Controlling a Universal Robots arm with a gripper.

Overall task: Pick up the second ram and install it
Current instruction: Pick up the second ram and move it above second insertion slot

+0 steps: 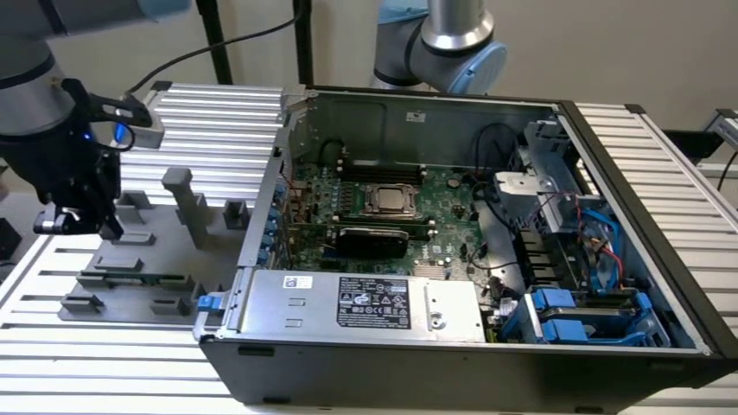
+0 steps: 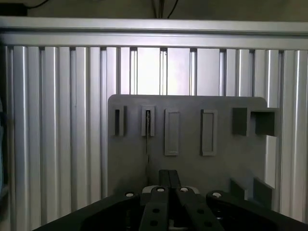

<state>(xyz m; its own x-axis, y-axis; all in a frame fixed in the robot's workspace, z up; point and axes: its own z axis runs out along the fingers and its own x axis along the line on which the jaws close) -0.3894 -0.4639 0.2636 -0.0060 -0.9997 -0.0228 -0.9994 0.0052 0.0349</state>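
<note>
The second ram (image 1: 134,279) is a thin green stick standing on edge between two small blocks of the grey holder plate (image 1: 138,259), left of the computer case. In the wrist view the ram (image 2: 147,137) shows edge-on as a thin dark line in one slot of the plate (image 2: 187,159). My gripper (image 1: 95,228) hangs above the plate's far left part, higher than the ram and apart from it. In the wrist view its fingers (image 2: 163,179) are pressed together with nothing between them.
An open computer case (image 1: 259,216) lies at the exterior view's right, with the motherboard and its CPU socket (image 1: 390,201) and a silver power supply (image 1: 363,301). Taller grey blocks (image 1: 185,203) rise from the plate. A second arm (image 1: 444,39) stands behind the case. The table (image 1: 104,363) is ribbed aluminium.
</note>
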